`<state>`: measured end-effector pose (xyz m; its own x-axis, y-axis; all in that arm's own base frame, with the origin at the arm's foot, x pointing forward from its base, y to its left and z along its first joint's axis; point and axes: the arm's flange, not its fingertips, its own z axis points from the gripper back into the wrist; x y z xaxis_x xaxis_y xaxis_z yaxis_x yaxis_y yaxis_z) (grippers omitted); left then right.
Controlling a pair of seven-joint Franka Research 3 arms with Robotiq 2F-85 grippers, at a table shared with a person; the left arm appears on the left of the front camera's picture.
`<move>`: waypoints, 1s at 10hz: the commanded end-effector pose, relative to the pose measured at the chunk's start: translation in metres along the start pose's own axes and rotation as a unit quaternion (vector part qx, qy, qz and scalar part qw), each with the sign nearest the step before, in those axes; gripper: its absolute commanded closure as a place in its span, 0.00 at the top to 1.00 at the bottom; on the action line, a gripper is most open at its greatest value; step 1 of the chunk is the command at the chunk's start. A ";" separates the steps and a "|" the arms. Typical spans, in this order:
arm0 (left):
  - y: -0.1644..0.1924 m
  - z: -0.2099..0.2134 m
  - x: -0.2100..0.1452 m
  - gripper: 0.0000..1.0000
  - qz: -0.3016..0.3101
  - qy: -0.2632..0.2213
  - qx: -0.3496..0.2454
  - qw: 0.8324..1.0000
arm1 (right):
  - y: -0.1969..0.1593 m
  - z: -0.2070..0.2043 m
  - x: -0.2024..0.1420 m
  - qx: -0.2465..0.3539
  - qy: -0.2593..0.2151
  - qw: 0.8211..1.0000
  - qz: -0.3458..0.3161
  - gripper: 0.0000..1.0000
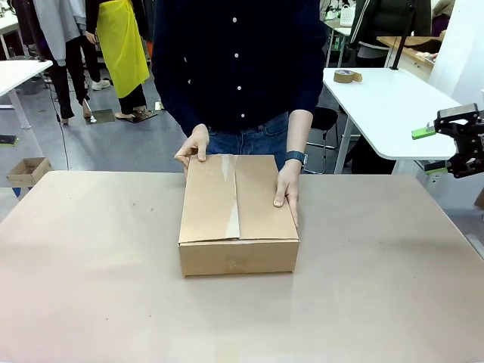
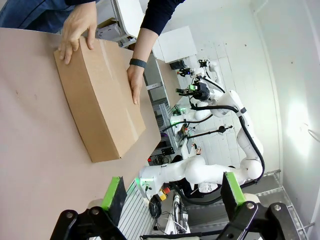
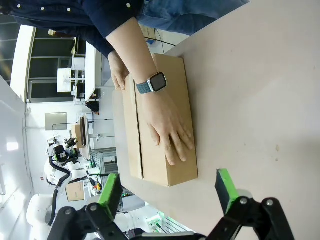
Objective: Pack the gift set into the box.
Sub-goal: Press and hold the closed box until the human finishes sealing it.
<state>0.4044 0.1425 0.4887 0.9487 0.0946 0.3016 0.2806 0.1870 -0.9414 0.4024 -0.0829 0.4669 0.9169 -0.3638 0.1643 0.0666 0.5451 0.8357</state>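
- Box (image 1: 238, 219): brown corrugated cardboard, rectangular, low and wide, plain and unprinted. The top flaps lie shut and flat. They meet at a seam running lengthwise down the middle, and a paler strip follows part of that seam.
- Location: the box sits flat on the desk (image 1: 91, 265), in the centre of the front view, nearer the far edge than the near one.
- Desk surface: matte, pale brown and smooth, with a few small specks.
- Person at the far side: one hand (image 1: 193, 147) grips the far corner of the box at picture left. The other hand (image 1: 287, 187) lies flat along the right edge of the lid, fingers pointing toward the near side. A watch (image 1: 295, 157) with a dark band sits on that wrist.
- Left claw (image 2: 172, 192): black fingers with green pads, spread wide, nothing between them. In the left wrist view the box (image 2: 100, 100) lies in the upper left of the frame, well apart from the claw at the bottom edge.
- Right claw (image 3: 167, 189): same build, spread wide, holding nothing. In the right wrist view the box (image 3: 175, 75) lies in the centre of the frame, above the gap between the fingers, near them but apart. In the front view this claw hangs at the right edge of the frame, above desk level and well apart from the box.
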 end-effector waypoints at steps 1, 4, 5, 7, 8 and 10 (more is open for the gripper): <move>0.000 0.000 0.000 1.00 0.000 0.000 0.000 1.000 | 0.000 0.000 0.000 0.000 0.000 1.000 0.000 1.00; -0.026 -0.110 0.031 1.00 -0.218 0.144 0.045 0.964 | 0.084 -0.090 0.022 -0.029 0.068 0.958 0.276 1.00; -0.027 -0.153 0.037 1.00 -0.292 0.154 0.059 0.942 | 0.110 -0.128 0.023 -0.002 0.101 0.918 0.383 1.00; -0.016 -0.221 0.033 1.00 -0.414 0.159 0.049 0.895 | 0.142 -0.193 0.001 0.113 0.128 0.762 0.624 1.00; -0.009 -0.235 0.025 1.00 -0.453 0.136 0.029 0.880 | 0.140 -0.208 -0.010 0.149 0.114 0.722 0.666 1.00; -0.032 -0.245 0.037 1.00 -0.399 0.183 0.064 0.896 | 0.164 -0.211 -0.020 -0.002 0.158 0.883 0.442 1.00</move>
<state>0.4664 -0.1043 0.4720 0.3725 -0.4180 0.8286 0.9280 0.1623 -0.3354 0.4845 0.1776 0.4757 0.5458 0.5138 0.6619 -0.8318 0.4278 0.3538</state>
